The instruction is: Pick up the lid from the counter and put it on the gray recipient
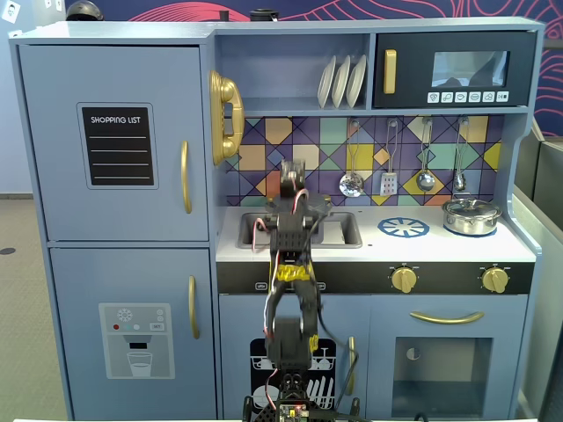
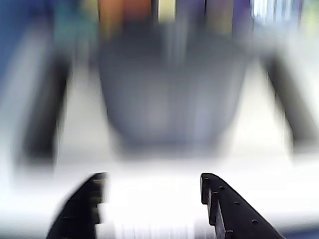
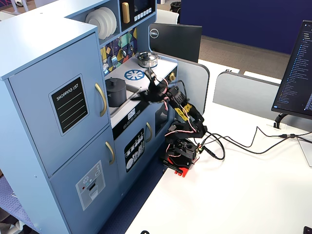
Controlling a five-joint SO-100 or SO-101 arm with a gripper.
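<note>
Here we find the gray recipient (image 3: 115, 91) standing in the sink recess of the counter (image 3: 146, 78), its lid (image 3: 115, 80) resting on top. Just before it our pincer (image 2: 152, 191) hangs with jaws apart and empty. Farther along, past the burner ring (image 1: 404, 228), stands a shiny silver pot (image 1: 471, 215).

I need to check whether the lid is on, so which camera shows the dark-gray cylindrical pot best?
The side fixed view shows the dark-gray cylindrical pot most clearly, unobstructed, with a lid and knob on top. In the front fixed view the arm hides it. The wrist view shows only a blurred dark shape beyond the open gripper.
</note>
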